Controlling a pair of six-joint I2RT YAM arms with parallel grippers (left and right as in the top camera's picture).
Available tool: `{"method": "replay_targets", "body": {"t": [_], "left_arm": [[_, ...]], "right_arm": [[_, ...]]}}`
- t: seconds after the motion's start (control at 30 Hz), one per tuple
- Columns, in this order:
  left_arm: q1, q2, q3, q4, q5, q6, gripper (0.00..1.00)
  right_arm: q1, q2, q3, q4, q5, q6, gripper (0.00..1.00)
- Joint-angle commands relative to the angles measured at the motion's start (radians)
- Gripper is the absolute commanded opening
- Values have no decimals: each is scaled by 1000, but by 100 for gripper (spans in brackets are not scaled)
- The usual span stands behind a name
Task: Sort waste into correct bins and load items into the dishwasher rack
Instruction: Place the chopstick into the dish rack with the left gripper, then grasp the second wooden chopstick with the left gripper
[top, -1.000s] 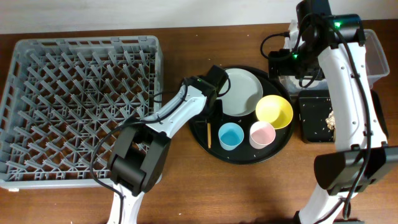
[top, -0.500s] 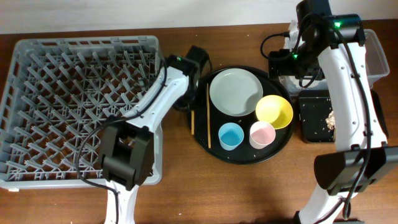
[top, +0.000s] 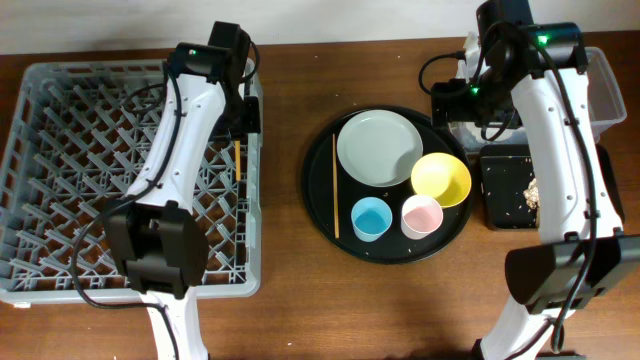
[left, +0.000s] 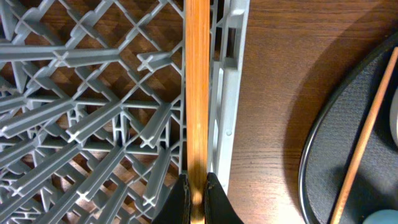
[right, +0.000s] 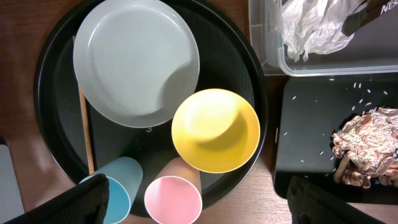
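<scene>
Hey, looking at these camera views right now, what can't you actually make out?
Overhead: the right arm covers most of the clear tub.
Right wrist: the top edge cuts off the tissue in that tub, and the right edge cuts off the wrapper in the same tub.
Left wrist: the chopstick in the left pincer runs off the top edge, so its far end is unseen.

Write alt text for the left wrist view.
The left pincer grips a wooden chopstick that runs straight up the frame along the side wall of the grey dishwasher rack. Rightward lie the wooden table and the rim of a round black tray bearing a second chopstick.
</scene>
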Motion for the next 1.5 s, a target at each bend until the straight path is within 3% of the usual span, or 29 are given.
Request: {"method": "replay_targets", "body": {"t": [0.0, 0.1, 0.17, 0.2, 0.23, 0.27, 0.3, 0.33, 0.37, 0.53, 0.73, 0.83, 1.13, 1.23, 1.47], "left_arm": [[-3, -20, -46, 20, -30, 19, 0], [-3, -20, -94, 55, -34, 19, 1], [-3, -20, -131, 77, -45, 19, 11], [-3, -20, -144, 88, -45, 19, 23], [-1, -20, -153, 97, -45, 19, 26], [1, -20, -158, 103, -45, 19, 39], [6, -20, -158, 107, -45, 19, 64], [9, -20, -158, 114, -44, 19, 74], [11, -20, -158, 117, -41, 19, 75], [-21, -28, -142, 118, 98, 20, 72], [-166, -33, -142, 142, 96, 1, 70], [-219, -33, -147, 157, 96, -49, 63], [-416, -32, -424, 500, 100, -49, 42], [-449, -32, -462, 529, 85, -99, 38], [-454, -31, -485, 529, 42, -181, 38]], "right_arm": [[0, -4, 11, -4, 9, 3, 92], [0, -4, 11, -4, 9, 3, 92], [0, -4, 11, -4, 10, 2, 92], [0, -4, 11, -4, 10, 2, 93], [0, -4, 11, -4, 9, -1, 92], [0, -4, 11, -4, 10, -2, 92], [0, -4, 11, -4, 9, -1, 92], [0, -4, 11, -4, 10, -1, 92], [0, -4, 11, -4, 9, -1, 92], [0, -4, 11, -4, 10, -1, 92], [0, -4, 11, -5, 9, -1, 92], [0, -4, 11, -5, 9, -1, 92], [0, -4, 11, -5, 9, -1, 92], [0, -4, 11, -8, 9, -1, 92], [0, -4, 11, -11, 9, -1, 92]]}}
